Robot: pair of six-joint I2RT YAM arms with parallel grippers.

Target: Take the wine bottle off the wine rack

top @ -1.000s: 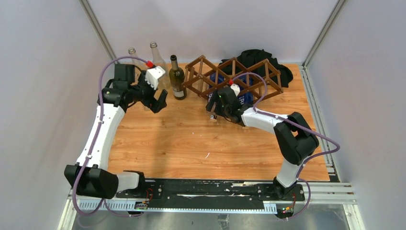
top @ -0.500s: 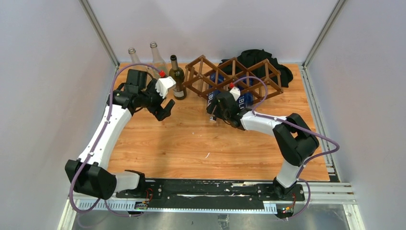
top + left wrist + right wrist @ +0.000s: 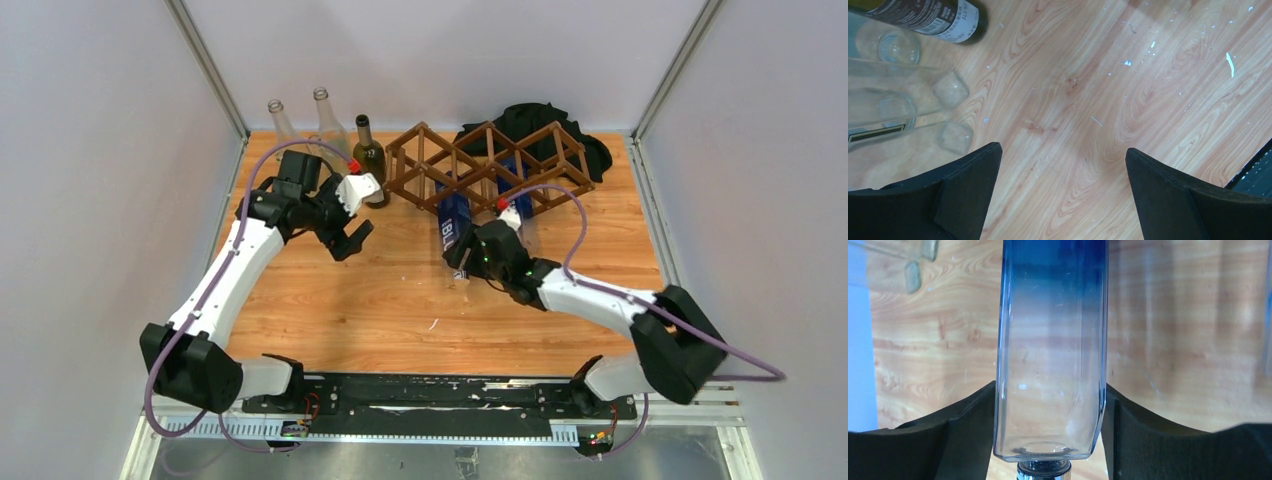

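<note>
The wine rack [image 3: 480,160], a dark brown wooden lattice, stands at the back of the table. A square bottle [image 3: 451,222], blue fading to clear, lies pointing away from the rack's front edge with its base end close to it. My right gripper [image 3: 466,262] is shut on its clear shoulder. In the right wrist view the bottle [image 3: 1050,340] fills the gap between both black fingers [image 3: 968,435] of the gripper [image 3: 1050,412]. My left gripper [image 3: 355,238] is open and empty over bare wood, left of the rack; it also shows in the left wrist view [image 3: 1062,150].
A dark wine bottle [image 3: 368,160] stands left of the rack, with clear bottles [image 3: 300,120] to its left; they also show in the left wrist view [image 3: 898,95]. A second blue bottle [image 3: 518,205] lies in the rack. Black cloth [image 3: 530,120] sits behind the rack.
My right arm has drawn the blue bottle towards the near side, out from the rack. My left gripper has moved right and lower, still open.
</note>
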